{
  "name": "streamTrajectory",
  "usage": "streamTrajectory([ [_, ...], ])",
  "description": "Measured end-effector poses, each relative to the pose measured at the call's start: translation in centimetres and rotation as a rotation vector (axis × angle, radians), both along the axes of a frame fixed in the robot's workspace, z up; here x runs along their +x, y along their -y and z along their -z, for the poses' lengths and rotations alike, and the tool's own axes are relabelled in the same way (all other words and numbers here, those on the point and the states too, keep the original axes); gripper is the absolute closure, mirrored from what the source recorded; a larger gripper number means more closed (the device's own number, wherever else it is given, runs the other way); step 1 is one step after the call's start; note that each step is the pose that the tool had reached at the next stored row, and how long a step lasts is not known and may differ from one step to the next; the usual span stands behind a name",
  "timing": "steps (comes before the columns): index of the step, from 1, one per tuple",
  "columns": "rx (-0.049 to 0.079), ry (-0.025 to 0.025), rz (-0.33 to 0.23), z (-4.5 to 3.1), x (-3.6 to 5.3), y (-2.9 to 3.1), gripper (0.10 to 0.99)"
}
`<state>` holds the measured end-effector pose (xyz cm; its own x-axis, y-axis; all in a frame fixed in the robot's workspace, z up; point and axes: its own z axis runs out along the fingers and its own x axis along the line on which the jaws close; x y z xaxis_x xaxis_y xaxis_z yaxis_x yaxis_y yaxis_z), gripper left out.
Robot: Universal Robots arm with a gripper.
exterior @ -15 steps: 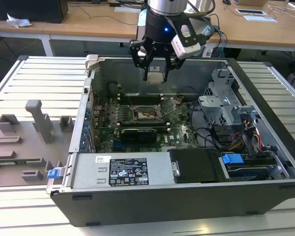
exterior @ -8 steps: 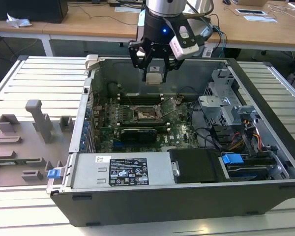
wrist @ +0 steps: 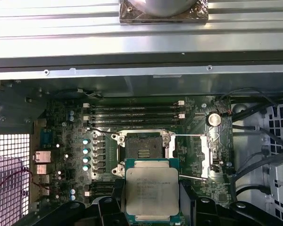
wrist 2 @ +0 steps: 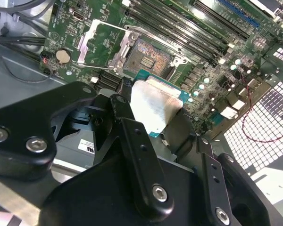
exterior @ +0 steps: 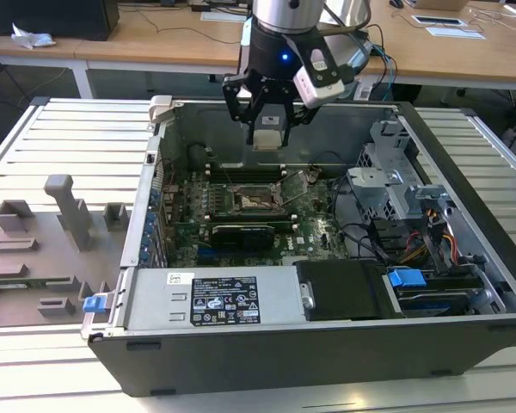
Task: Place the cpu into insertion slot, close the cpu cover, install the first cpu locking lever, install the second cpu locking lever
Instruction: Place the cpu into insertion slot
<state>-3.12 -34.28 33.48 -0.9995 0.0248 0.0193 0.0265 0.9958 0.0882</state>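
Note:
My gripper (exterior: 267, 129) hangs inside the open computer case, above the motherboard, shut on the cpu (exterior: 267, 138). In both wrist views the cpu (wrist: 152, 190) (wrist 2: 153, 106) is a flat square chip with a silvery top and green edge, held between the black fingers (wrist: 108, 207). The insertion slot (wrist: 142, 148) (wrist 2: 146, 59) (exterior: 256, 200) lies bare below it, a dark square in a metal frame. The cpu cover (wrist: 205, 153) (wrist 2: 100, 44) is swung open to one side of the slot. Thin wire levers (wrist: 193, 177) stand loose beside it.
Long black memory slots (wrist: 134, 113) run along the slot's far side. A labelled power supply box (exterior: 215, 299) fills the case front, and a drive cage with cables (exterior: 396, 185) stands at the exterior view's right. A grey fixture board (exterior: 43, 249) lies outside the case.

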Motion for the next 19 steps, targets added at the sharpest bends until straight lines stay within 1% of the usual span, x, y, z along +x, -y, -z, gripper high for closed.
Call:
streamTrajectory([
  [8, 0.000, 0.0000, 0.000, 0.46, -0.24, 0.00, 0.545],
  [11, 0.000, 0.0001, 0.000, 0.81, -0.36, 0.00, 0.545],
  [19, 0.000, 0.0000, 0.000, 1.37, -0.64, 0.00, 0.545],
])
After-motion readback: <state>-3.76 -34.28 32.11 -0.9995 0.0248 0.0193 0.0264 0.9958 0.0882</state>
